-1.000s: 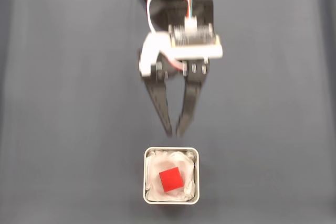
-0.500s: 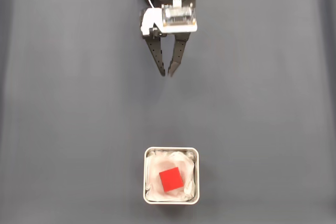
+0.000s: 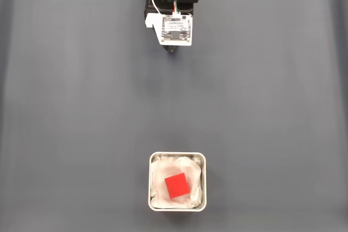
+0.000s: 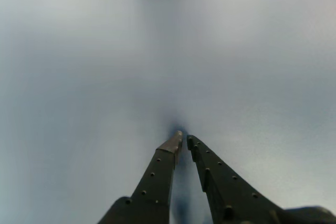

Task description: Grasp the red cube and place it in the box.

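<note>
Your gripper (image 4: 182,141) is nearly closed, empty; the red cube (image 3: 177,186) (light, rigid, flat-sided) sits in the box (image 3: 178,156).

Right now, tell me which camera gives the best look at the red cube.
The fixed view. It looks down on the red cube sitting inside the box on the white lining, fully unobstructed. The wrist view gives nothing of the cube: it faces blurred grey surface beyond the end effector, whose fingertips nearly meet.
</note>
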